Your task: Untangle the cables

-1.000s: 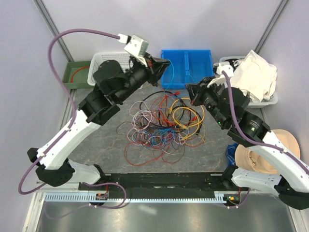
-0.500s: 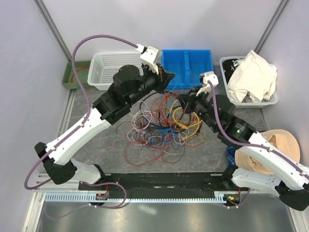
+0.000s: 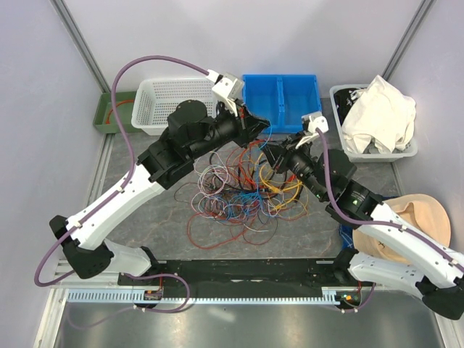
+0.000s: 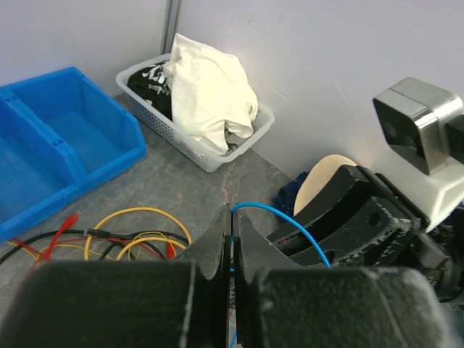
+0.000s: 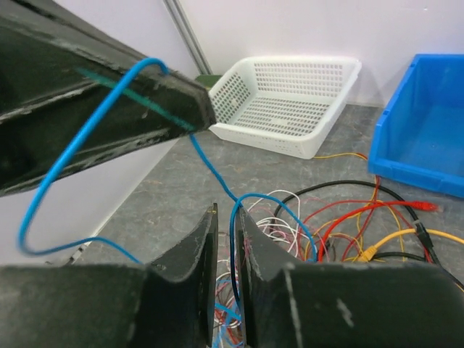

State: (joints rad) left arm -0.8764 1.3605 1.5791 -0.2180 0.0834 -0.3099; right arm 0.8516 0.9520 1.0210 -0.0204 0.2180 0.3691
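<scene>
The cables (image 3: 243,187) lie in a loose jumble of red, orange, yellow, blue, white and black wires on the grey table. My left gripper (image 3: 259,127) hangs over the pile's far edge, shut on a thin blue wire (image 4: 290,217) that arcs out to the right of its tips (image 4: 232,217). My right gripper (image 3: 272,155) is just in front of it. In the right wrist view its jaws (image 5: 225,217) stand a narrow gap apart, and the same blue wire (image 5: 85,134) runs down between them, lying against the right finger.
At the back stand a blue bin (image 3: 280,96), a white mesh basket (image 3: 161,101) and a green tray (image 3: 109,112). A white basket of cloth (image 3: 377,116) is at the back right, and a tan hat (image 3: 417,221) is at the right.
My left arm has moved forward and slightly right. My right gripper has moved left and forward. The two grippers are now close together over the back of the pile.
</scene>
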